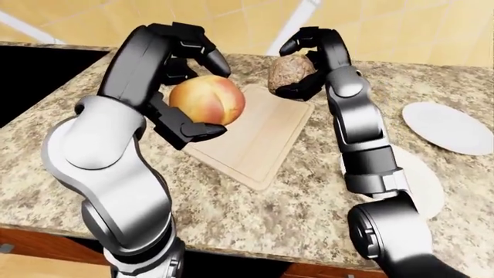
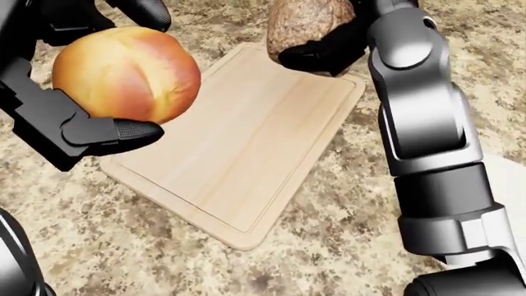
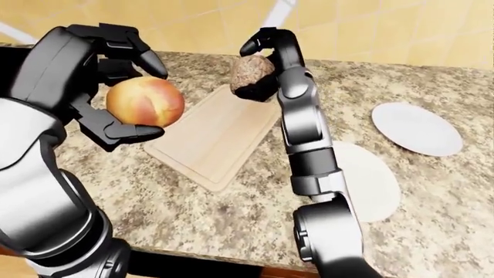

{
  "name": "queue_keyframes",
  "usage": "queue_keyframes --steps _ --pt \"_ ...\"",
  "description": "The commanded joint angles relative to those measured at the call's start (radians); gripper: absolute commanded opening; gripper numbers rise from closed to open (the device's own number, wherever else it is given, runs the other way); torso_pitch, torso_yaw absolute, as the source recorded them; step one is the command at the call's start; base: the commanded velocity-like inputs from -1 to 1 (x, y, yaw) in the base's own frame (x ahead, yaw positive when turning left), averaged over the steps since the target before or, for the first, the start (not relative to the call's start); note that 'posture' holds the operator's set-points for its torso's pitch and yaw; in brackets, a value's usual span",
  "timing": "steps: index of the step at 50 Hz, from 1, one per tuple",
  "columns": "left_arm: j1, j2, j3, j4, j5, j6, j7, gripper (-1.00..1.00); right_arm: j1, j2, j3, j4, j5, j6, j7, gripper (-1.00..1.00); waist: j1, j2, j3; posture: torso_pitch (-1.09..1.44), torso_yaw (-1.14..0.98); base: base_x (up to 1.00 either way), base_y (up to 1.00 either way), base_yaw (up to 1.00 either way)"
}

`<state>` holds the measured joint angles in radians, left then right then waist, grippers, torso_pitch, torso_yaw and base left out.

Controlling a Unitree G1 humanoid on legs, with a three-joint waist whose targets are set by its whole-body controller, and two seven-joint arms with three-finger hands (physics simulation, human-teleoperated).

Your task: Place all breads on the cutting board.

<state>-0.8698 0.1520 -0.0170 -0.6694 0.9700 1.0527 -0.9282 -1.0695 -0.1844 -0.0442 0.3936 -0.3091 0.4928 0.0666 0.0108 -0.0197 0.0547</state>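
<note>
A pale wooden cutting board (image 1: pixel 262 136) lies bare on the speckled granite counter (image 1: pixel 231 220). My left hand (image 1: pixel 193 87) is shut on a round golden peach (image 1: pixel 207 99) and holds it above the board's left edge; it also shows in the head view (image 2: pixel 123 74). My right hand (image 1: pixel 305 63) is shut on a dark brown speckled bread (image 1: pixel 289 72) and holds it over the board's far right corner, also seen in the head view (image 2: pixel 308 24).
Two white plates lie on the counter to the right: one (image 1: pixel 447 127) farther right, one (image 1: pixel 421 179) partly behind my right forearm. A black surface (image 1: pixel 35 75) sits at the counter's left. Tiled wall runs along the top.
</note>
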Motion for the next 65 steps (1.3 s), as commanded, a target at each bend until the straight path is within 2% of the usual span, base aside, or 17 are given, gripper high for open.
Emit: queue_keyframes --steps 1,11,33,34,38,46,48,51,53,54,56,59,65 --pt "-0.037 0.010 0.012 -0.023 0.010 -0.018 0.006 -1.00 -0.034 -0.003 -0.001 -0.022 -0.017 -0.024 -0.017 -1.00 -0.001 0.001 -0.031 0.00 0.00 0.00 0.00 0.00" --pt "-0.042 0.011 0.016 -0.022 0.011 -0.019 0.003 -1.00 -0.022 0.015 0.010 0.008 -0.057 0.005 0.010 -1.00 0.001 -0.002 -0.028 0.00 0.00 0.00 0.00 0.00" --pt "-0.034 0.013 0.019 -0.029 0.008 -0.019 0.002 -1.00 0.012 0.041 0.024 0.098 -0.097 -0.061 0.017 -0.98 -0.001 0.001 -0.031 0.00 0.00 0.00 0.00 0.00" --pt "-0.034 0.013 0.020 -0.029 0.006 -0.019 0.003 -1.00 0.014 0.042 0.023 0.098 -0.099 -0.061 0.016 -0.71 -0.001 0.001 -0.031 0.00 0.00 0.00 0.00 0.00" --pt "-0.036 0.017 0.022 -0.025 0.000 -0.017 0.007 -1.00 0.022 0.043 0.021 0.111 -0.099 -0.078 0.016 -0.33 -0.001 0.002 -0.032 0.00 0.00 0.00 0.00 0.00" --pt "-0.029 0.020 0.021 -0.030 -0.012 -0.015 0.017 -1.00 0.033 0.047 0.024 0.109 -0.106 -0.076 0.023 -0.19 -0.001 0.003 -0.034 0.00 0.00 0.00 0.00 0.00" --pt "-0.024 0.020 0.021 -0.031 -0.014 -0.017 0.020 -1.00 0.039 0.048 0.026 0.114 -0.108 -0.084 0.023 0.07 -0.001 0.002 -0.034 0.00 0.00 0.00 0.00 0.00" --pt "-0.023 0.018 0.020 -0.030 -0.016 -0.019 0.023 -1.00 0.041 0.048 0.026 0.114 -0.110 -0.085 0.028 0.14 -0.001 0.003 -0.034 0.00 0.00 0.00 0.00 0.00" --pt "-0.026 0.018 0.016 -0.029 -0.014 -0.016 0.022 -1.00 0.044 0.048 0.027 0.107 -0.114 -0.082 0.032 0.33 -0.001 0.003 -0.035 0.00 0.00 0.00 0.00 0.00" --pt "-0.026 0.017 0.016 -0.029 -0.014 -0.017 0.023 -1.00 0.046 0.048 0.027 0.106 -0.115 -0.081 0.033 0.58 -0.001 0.002 -0.035 0.00 0.00 0.00 0.00 0.00" --pt "-0.024 0.015 0.014 -0.028 -0.014 -0.019 0.025 -1.00 0.045 0.048 0.025 0.111 -0.114 -0.086 0.034 0.63 0.000 0.002 -0.035 0.00 0.00 0.00 0.00 0.00" --pt "-0.029 0.014 0.012 -0.025 -0.011 -0.018 0.022 -1.00 0.049 0.049 0.025 0.102 -0.114 -0.079 0.042 1.00 -0.001 0.002 -0.035 0.00 0.00 0.00 0.00 0.00" --pt "-0.036 -0.009 0.001 0.007 -0.021 -0.040 0.046 -1.00 0.046 0.042 0.012 0.011 -0.104 -0.013 0.067 1.00 0.001 0.000 -0.035 0.00 0.00 0.00 0.00 0.00"
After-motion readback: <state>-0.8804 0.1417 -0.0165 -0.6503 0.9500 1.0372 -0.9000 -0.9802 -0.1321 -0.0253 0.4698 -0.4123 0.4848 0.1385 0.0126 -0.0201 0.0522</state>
